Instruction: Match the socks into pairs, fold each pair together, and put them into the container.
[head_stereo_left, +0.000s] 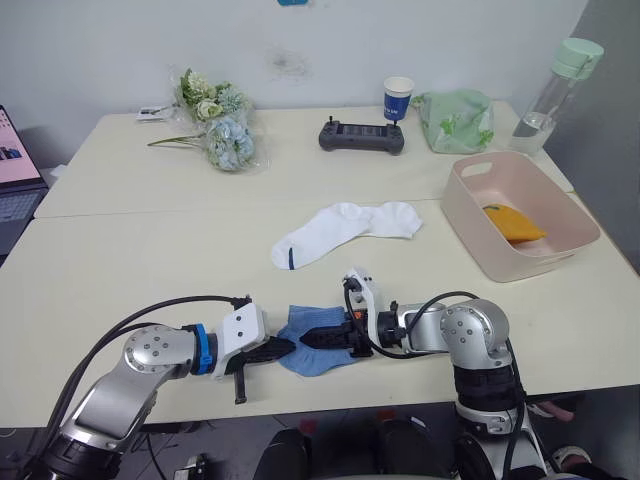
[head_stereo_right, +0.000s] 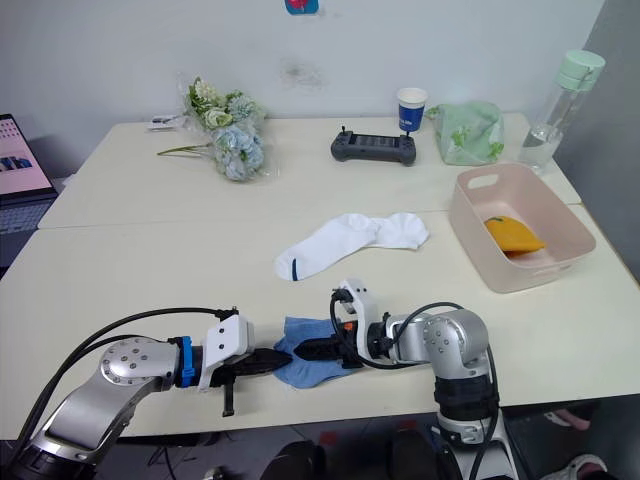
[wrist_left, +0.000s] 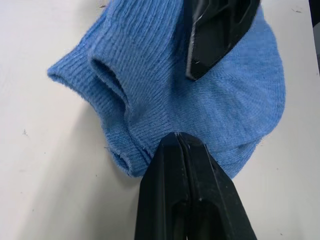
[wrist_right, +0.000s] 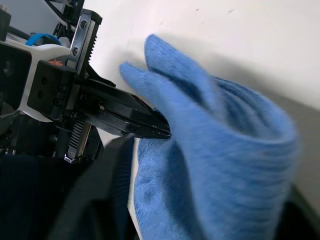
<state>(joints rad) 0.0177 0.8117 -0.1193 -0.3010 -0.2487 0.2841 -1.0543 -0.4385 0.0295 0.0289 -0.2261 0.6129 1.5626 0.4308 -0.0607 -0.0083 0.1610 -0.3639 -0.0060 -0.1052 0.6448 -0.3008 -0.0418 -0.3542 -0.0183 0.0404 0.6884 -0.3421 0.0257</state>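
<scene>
1. Blue ribbed-knit socks (head_stereo_left: 312, 341), folded together in a soft bundle, lie near the front edge of the cream table (head_stereo_left: 150, 260), between my two grippers.
2. My left gripper (head_stereo_left: 283, 347) meets the bundle's left edge – its two black fingers are pressed together, pinching the fabric, as the left wrist view shows.
3. My right gripper (head_stereo_left: 322, 338) lies across the bundle from the other side; one black finger (wrist_left: 220, 30) rests on top of the knit, but the pair is not yet closed on it.
4. White ankle socks (head_stereo_left: 345, 228) – two, overlapping at the middle – lie flat farther back, at the table's centre.
5. Pale pink rectangular plastic tub (head_stereo_left: 470, 215) stands to the right, well apart from the blue bundle; a folded mustard-orange sock bundle (head_stereo_left: 514, 223) lies inside it.
6. Along the far edge: a bunch of artificial flowers (head_stereo_left: 220, 125), a dark handheld controller (head_stereo_left: 362, 135), a blue-and-white paper cup (head_stereo_left: 398, 99), a pale green cloth bag (head_stereo_left: 455, 119) and a clear bottle with a green cap (head_stereo_left: 556, 90).
</scene>
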